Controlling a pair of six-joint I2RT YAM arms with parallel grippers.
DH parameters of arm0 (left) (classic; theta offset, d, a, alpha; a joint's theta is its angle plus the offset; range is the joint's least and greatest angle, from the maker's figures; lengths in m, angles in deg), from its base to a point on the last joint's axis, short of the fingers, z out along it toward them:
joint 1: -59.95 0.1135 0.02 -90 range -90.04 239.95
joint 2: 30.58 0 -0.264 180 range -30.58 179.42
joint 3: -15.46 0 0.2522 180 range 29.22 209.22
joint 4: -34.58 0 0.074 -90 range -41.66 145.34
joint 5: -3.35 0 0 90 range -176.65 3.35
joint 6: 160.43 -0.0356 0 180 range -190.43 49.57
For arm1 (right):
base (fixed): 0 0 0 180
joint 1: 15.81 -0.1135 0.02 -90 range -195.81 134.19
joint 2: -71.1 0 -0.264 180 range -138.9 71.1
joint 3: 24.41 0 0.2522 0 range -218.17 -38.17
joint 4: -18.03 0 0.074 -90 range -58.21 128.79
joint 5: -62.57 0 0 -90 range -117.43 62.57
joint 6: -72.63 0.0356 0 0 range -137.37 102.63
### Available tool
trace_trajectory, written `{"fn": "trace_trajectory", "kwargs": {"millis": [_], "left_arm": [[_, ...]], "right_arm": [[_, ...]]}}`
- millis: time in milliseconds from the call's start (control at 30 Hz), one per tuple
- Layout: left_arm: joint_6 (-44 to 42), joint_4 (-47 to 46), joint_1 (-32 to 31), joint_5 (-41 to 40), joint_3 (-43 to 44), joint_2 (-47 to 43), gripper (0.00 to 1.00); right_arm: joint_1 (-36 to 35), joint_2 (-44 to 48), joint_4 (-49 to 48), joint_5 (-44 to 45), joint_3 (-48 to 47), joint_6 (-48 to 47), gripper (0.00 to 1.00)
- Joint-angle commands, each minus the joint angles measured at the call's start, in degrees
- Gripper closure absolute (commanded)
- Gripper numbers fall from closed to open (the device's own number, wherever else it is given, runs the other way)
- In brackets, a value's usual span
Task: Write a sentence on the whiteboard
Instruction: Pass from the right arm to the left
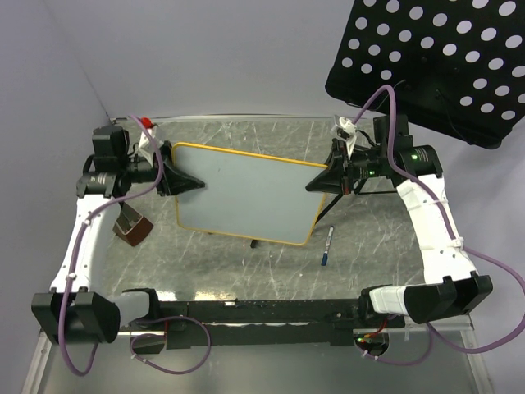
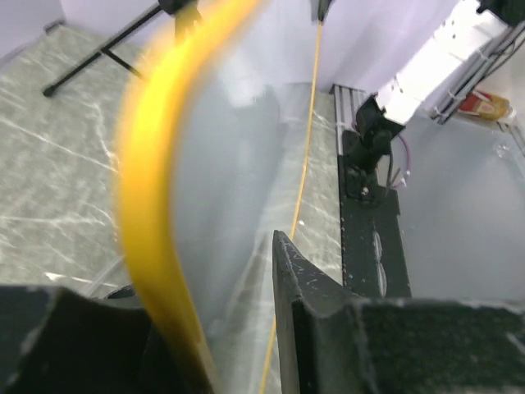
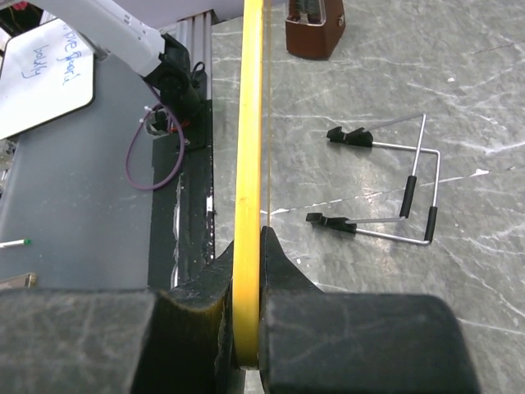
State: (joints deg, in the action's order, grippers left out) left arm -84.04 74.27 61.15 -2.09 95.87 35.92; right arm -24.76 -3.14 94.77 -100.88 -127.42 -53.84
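From the top camera I see the whiteboard [image 1: 246, 193] held up over the grey marbled table [image 1: 238, 279], slanted, between the 2 arms. The left gripper [image 1: 187, 182] straddles its left edge and the right gripper [image 1: 316, 182] sits on its right edge. The face turned to this camera looks plain pale white inside the yellow frame. A marker [image 1: 327, 246] lies on the table just right of the board's near corner, and a brown block [image 1: 135, 228] sits beside the left arm. A black perforated music-stand panel [image 1: 426, 57] stands at the far right corner against a pale lilac wall [image 1: 205, 49]. A black rail [image 1: 262, 310] runs along the near edge.

On the left wrist camera the board's yellow frame is blurred. It runs between the 2 fingers [image 2: 316, 320], close to one, with a gap showing before the other. This hand is not pinching it. Behind it are marbled table, black tripod legs [image 2: 98, 53] and the rail.

On the right wrist camera the jaws are clamped on the frame, with pads pressed to both sides. Beyond, a wire stand [image 3: 422, 197] with black clips lies flat on the table, and the brown block is at the top. Off the table, upper left, a second white board [image 3: 49, 82] carries 2 lines of blue handwriting, too small to read.
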Motion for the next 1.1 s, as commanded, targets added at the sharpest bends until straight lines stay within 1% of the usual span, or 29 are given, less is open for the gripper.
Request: {"fn": "trace_trajectory", "kwargs": {"millis": [0, 33, 100, 267, 367, 533, 567, 600, 667, 700, 733, 767, 800, 833, 867, 933, 967, 1033, 1067], "left_arm": [[-18.34, 20.51, 0.57, 12.39, 9.1, 4.06, 0.64], [-19.78, 22.74, 0.57, 12.39, 10.94, 4.69, 0.64], [-22.24, 25.82, 0.57, 12.39, 11.92, 6.0, 0.64], [-22.43, 25.13, 0.57, 12.39, 11.66, 5.75, 0.65], [-24.18, 26.53, 0.57, 12.39, 12.1, 4.96, 0.65], [-32.44, 31.98, -0.31, 12.39, 12.97, 4.87, 0.64], [-33.84, 34.6, -0.4, 12.39, 13.15, 5.22, 0.64], [-36.9, 35.93, -0.75, 12.39, 13.76, 5.48, 0.65], [-39.82, 40.13, -0.75, 12.3, 14.64, 6.44, 0.7], [-42.44, 41.38, -0.75, 12.39, 15.52, 6.71, 0.82], [-43.69, 42.7, -0.75, 12.39, 15.96, 7.06, 0.92], [-44.92, 44.1, -0.75, 12.39, 16.57, 7.67, 0.99], [-49.02, 48.38, -0.75, 12.39, 17.8, 7.94, 0.99], [-51.06, 50.34, -0.75, 12.48, 18.51, 8.2, 0.99], [-52.47, 51.92, -0.75, 12.39, 19.12, 8.21, 0.99], [-52.58, 52.2, -0.75, 12.48, 20.09, 7.77, 0.99], [-52.31, 52.2, -0.58, 12.48, 20.36, 7.16, 0.99], [-51.87, 52.03, 0.12, 12.48, 20.53, 6.45, 0.99], [-51.52, 52.03, 1.08, 12.48, 20.53, 5.67, 0.99]], "right_arm": [[0.07, 0.32, -2.16, -5.91, -3.38, -0.27, 1.0], [-0.01, 0.32, -2.33, -5.91, -3.38, -0.18, 1.0], [0.07, 0.23, -2.42, -5.92, -3.47, -0.18, 1.0], [0.07, -0.29, -2.34, -6.0, -3.3, -0.18, 1.0], [0.07, -0.47, -2.69, -6.27, -2.95, 0.26, 1.0], [-0.45, -1.08, -4.09, -6.71, -2.94, 1.66, 1.0], [-0.54, -1.09, -4.18, -6.53, -2.86, 2.1, 1.0], [-1.06, -1.09, -4.44, -6.44, -2.86, 2.28, 1.0], [-1.24, -1.08, -4.97, -6.18, -2.77, 2.8, 1.0], [-1.42, -1.0, -5.23, -6.09, -2.68, 3.07, 1.0], [-1.68, -1.0, -5.58, -5.92, -2.68, 3.33, 1.0], [-1.68, -0.91, -5.59, -5.83, -2.68, 3.59, 1.0], [-1.68, -1.0, -5.68, -5.65, -2.77, 3.68, 1.0], [-1.86, -1.08, -5.76, -5.56, -2.86, 3.77, 1.0], [-1.77, -1.17, -5.68, -4.87, -2.86, 3.95, 1.0], [-1.68, -1.17, -6.29, -3.9, -2.77, 4.73, 1.0], [-1.68, -1.17, -6.9, -2.85, -2.77, 5.44, 0.96], [-1.6, -1.43, -6.47, -2.49, -3.12, 5.09, 0.81], [-1.51, -1.44, -6.9, -2.31, -3.12, 5.44, 0.64]]}}
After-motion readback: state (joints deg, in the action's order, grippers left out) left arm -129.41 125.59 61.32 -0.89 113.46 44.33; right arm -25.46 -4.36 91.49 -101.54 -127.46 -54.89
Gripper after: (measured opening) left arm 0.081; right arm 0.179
